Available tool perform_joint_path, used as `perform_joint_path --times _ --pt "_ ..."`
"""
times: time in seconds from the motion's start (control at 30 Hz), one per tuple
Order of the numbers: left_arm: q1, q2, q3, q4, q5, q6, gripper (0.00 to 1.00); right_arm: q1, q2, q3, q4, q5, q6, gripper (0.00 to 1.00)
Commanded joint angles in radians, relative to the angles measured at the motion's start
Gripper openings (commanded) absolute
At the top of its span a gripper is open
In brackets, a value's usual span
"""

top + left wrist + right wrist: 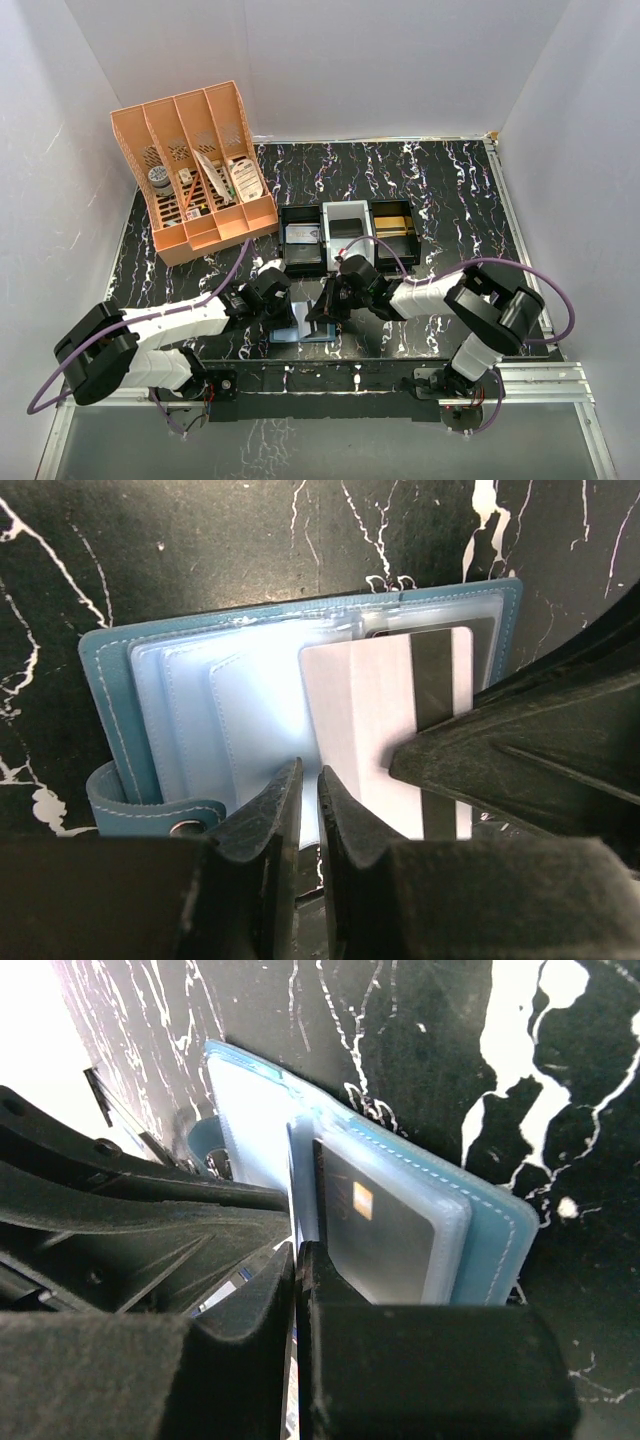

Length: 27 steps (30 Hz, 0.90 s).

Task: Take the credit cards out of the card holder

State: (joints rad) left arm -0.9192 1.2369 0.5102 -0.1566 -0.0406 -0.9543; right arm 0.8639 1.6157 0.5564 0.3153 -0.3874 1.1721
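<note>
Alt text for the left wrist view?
An open teal card holder lies on the black marbled table, a white credit card with a black stripe held above it. The right claw overlaps the card; the left claw is nearly closed.

Robot lab test cell, not a home: plain white panel walls (pixel 400 60) box in a black, white-veined marble-pattern tabletop (pixel 440 190). Silver aluminium mounting rail (pixel 540 375) on the near side of the jaws, orange perforated plastic desk organiser (pixel 195 170) staged beyond them, leftward.
</note>
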Motion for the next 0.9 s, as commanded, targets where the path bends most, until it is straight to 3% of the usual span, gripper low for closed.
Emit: perform_joint_path --times 0.0,0.33,0.47,0.67,0.87 --pt "-0.002 -0.036 0.015 -0.108 -0.057 -0.004 0.13 0.003 -0.077 0.069 -0.106 0.072 -0.062 0.0" --pt "-0.001 -0.125 0.054 -0.167 -0.106 -0.015 0.23 -0.006 -0.226 0.065 -0.212 0.185 -0.105 0.0" --pt "-0.001 -0.146 0.091 -0.11 -0.072 0.029 0.29 -0.01 -0.294 0.054 -0.238 0.246 -0.105 0.0" --pt "-0.001 -0.061 0.137 -0.003 0.043 0.086 0.34 -0.012 -0.408 0.04 -0.312 0.395 -0.103 0.0" --pt "0.003 0.039 0.066 0.025 0.037 0.048 0.33 -0.011 -0.528 0.008 -0.306 0.531 -0.124 0.0"
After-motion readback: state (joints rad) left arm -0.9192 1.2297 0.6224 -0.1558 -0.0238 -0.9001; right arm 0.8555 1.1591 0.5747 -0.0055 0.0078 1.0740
